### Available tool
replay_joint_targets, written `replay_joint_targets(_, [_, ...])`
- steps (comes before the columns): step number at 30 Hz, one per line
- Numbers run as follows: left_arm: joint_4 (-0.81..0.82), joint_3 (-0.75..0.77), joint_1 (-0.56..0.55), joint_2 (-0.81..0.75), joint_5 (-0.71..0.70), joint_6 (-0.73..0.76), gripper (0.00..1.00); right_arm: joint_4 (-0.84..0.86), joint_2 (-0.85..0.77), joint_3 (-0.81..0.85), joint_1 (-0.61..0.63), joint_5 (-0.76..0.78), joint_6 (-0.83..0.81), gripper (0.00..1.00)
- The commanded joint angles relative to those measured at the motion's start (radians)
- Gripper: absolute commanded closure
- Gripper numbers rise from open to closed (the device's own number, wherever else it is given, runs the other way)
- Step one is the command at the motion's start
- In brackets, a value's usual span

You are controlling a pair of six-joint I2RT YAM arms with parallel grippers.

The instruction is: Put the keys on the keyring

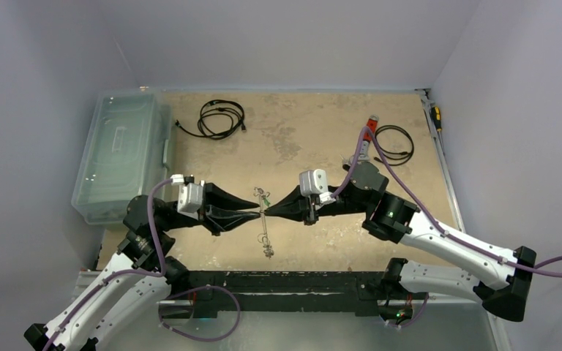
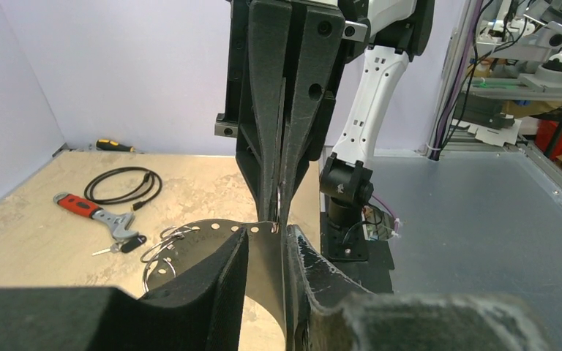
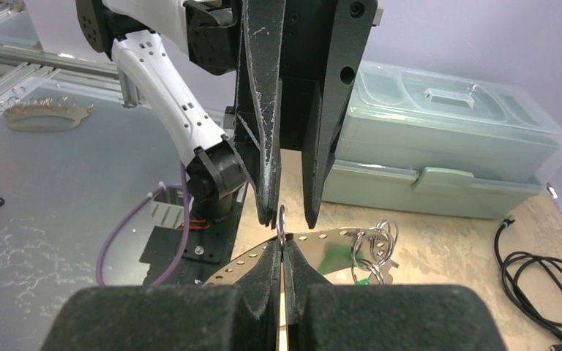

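The keyring [image 1: 264,238] is a thin flat grey hoop with holes along its rim, edge-on between both grippers above the table. My right gripper [image 3: 283,245] is shut on a small wire ring that stands up between its tips at the keyring's rim. My left gripper [image 2: 267,232] faces it tip to tip, its fingers a little apart and straddling the keyring [image 2: 190,245]. Small split rings [image 3: 377,241] and a green-tagged key [image 3: 362,274] hang from the hoop. A black-headed key [image 2: 128,243] lies on the table.
A clear plastic box [image 1: 121,153] stands at the left edge. Black coiled cables [image 1: 221,117] lie at the back, another cable [image 1: 395,142] beside the red-handled wrench [image 2: 91,210]. A screwdriver [image 1: 435,117] rests by the right wall.
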Motion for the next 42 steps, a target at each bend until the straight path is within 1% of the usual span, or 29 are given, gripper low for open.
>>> replay_joint_targets(1, [0.044, -0.001, 0.002, 0.009, 0.01, -0.014, 0.77, 0.092, -0.004, -0.002, 0.003, -0.004, 0.025, 1.0])
replay_joint_targets(5, [0.053, -0.004, 0.001, 0.01, 0.006, -0.021, 0.78, 0.109, -0.003, -0.008, 0.004, -0.014, 0.034, 1.0])
replay_joint_targets(9, [0.057, -0.007, 0.001, 0.008, 0.002, -0.023, 0.76, 0.111, 0.002, -0.006, 0.004, -0.021, 0.036, 1.0])
replay_joint_targets(12, [0.054, -0.005, 0.002, 0.008, -0.001, -0.023, 0.68, 0.113, 0.007, -0.006, 0.003, -0.025, 0.038, 1.0])
replay_joint_targets(15, [0.051, -0.007, 0.001, 0.005, -0.006, -0.022, 0.67, 0.122, 0.014, -0.006, 0.004, -0.029, 0.041, 1.0])
replay_joint_targets(17, [0.05, -0.007, 0.002, 0.005, -0.007, -0.021, 0.68, 0.128, 0.017, -0.006, 0.004, -0.034, 0.045, 1.0])
replay_joint_targets(23, [0.047, -0.006, 0.002, 0.007, -0.013, -0.019, 0.77, 0.137, 0.018, -0.004, 0.004, -0.045, 0.05, 1.0])
replay_joint_targets(27, [0.047, -0.007, 0.002, 0.008, -0.017, -0.017, 0.8, 0.138, 0.02, -0.002, 0.004, -0.053, 0.051, 1.0])
replay_joint_targets(29, [0.045, -0.007, 0.002, 0.008, -0.021, -0.018, 0.8, 0.141, 0.023, -0.002, 0.004, -0.061, 0.056, 1.0])
replay_joint_targets(35, [0.042, -0.006, 0.002, 0.011, -0.024, -0.018, 0.75, 0.154, 0.034, -0.003, 0.004, -0.067, 0.066, 1.0])
replay_joint_targets(42, [0.036, -0.006, 0.002, 0.014, -0.036, -0.017, 0.79, 0.164, 0.04, 0.002, 0.004, -0.071, 0.074, 1.0])
